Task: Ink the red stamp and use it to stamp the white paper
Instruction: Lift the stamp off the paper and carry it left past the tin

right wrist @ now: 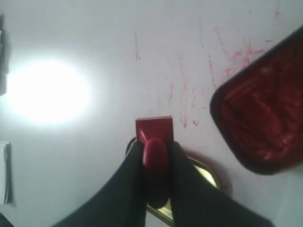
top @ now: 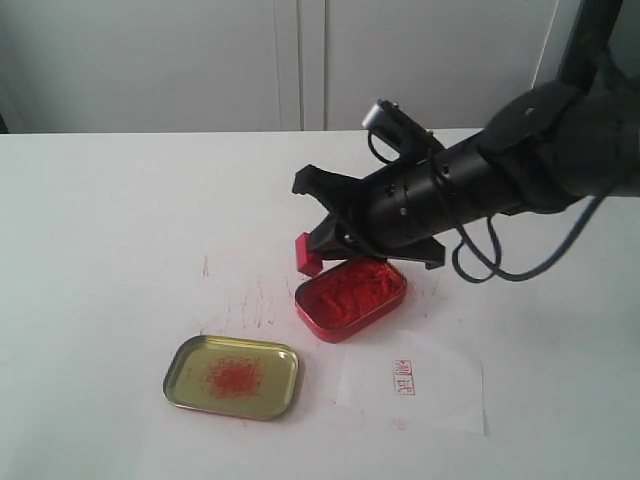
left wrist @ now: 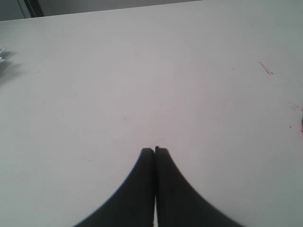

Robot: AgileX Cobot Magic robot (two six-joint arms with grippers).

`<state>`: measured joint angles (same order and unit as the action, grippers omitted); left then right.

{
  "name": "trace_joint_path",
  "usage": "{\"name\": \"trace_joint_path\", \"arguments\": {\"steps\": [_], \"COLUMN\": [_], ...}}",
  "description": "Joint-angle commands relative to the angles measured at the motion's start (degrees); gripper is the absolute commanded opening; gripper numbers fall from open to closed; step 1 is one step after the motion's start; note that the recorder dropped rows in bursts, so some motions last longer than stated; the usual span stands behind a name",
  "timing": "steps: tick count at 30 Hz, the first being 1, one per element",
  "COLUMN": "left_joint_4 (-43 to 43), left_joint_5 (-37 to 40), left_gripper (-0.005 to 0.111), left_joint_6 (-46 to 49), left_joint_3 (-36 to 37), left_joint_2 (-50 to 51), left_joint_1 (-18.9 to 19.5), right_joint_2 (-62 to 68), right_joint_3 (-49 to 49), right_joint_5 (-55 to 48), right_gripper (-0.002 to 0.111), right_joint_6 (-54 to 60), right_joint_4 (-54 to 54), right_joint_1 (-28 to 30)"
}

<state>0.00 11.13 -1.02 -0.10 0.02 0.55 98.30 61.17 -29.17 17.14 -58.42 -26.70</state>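
Left end effector (left wrist: pixel 155 151): fingers pressed together, holding nothing, over bare tabletop (left wrist: pixel 142 71). Gold lid (top: pixel 178 368): red-smudged. Right end effector (right wrist: pixel 155 150): clamped on the red stamp (top: pixel 307 255), just beside the ink tin (top: pixel 345 326). White paper (top: pixel 440 395): flat, rightmost; its red imprint (top: pixel 403 378) is unreadable.

Prob. a robot lab/test rm: bare white table (top: pixel 100 220), plain white wall panels (top: pixel 200 60) behind its far edge, cabled black arm (top: pixel 520 160) over it.
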Motion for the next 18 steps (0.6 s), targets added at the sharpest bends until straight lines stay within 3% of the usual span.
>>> {"name": "trace_joint_path", "arguments": {"steps": [1, 18], "left_joint_4": [-0.33, -0.33], "left_joint_5": [-0.05, -0.05], "left_gripper": [0.000, 0.000], "left_joint_6": [-0.22, -0.22], "left_joint_3": [0.10, 0.10], "left_joint_2": [-0.02, -0.02], "left_joint_1": [-0.15, -0.15], "right_joint_2": [4.31, 22.35], "right_joint_3": [4.86, 25.47], "right_joint_5": [0.98, -8.76], "right_gripper": [0.000, 0.000], "right_joint_6": [0.68, 3.68], "right_joint_4": [-2.27, -1.61], "right_joint_1": [-2.51, -5.08]}}
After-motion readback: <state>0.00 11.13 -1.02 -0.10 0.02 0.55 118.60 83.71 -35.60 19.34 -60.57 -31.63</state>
